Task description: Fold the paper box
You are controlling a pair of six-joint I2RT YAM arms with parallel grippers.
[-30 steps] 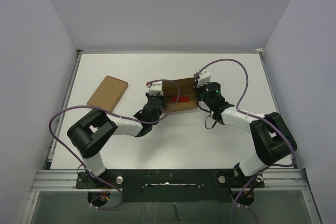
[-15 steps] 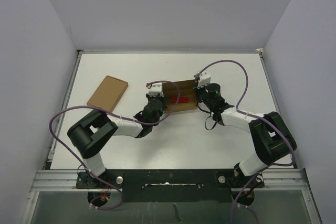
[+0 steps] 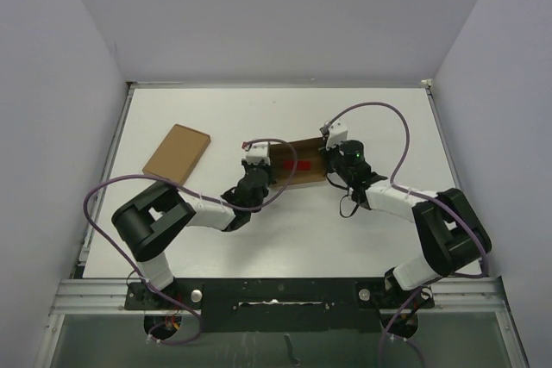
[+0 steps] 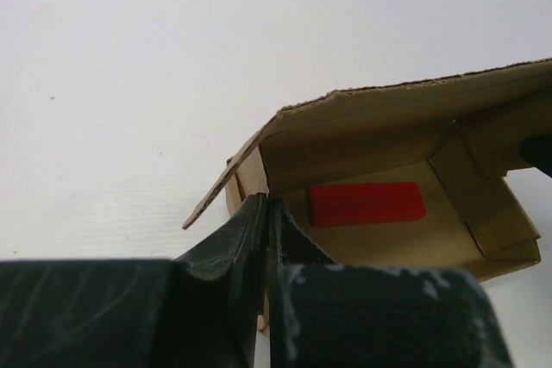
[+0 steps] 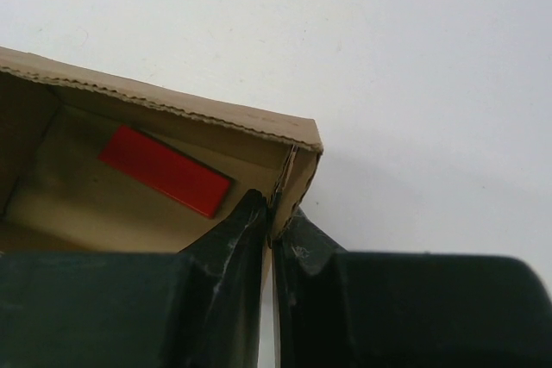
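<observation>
Here, the open paper box (image 3: 297,164) sits on the white surface (image 3: 293,230), held at both ends. The left pincer (image 4: 266,213) is clamped shut on its left end wall, the right pincer (image 5: 272,213) on its right corner. A red block (image 4: 366,203) lies inside the box; a flat cardboard rectangle (image 3: 177,151) lies well apart to its left.

— How's the light?
— Bright, even, from overhead. The white desk (image 3: 302,230) is nearly washed out and shadows are faint.
— Sharpness?
— The top view is crisp. In the wrist views the near jaws blur, and the paper box (image 4: 371,127) interior sits in soft shade.
</observation>
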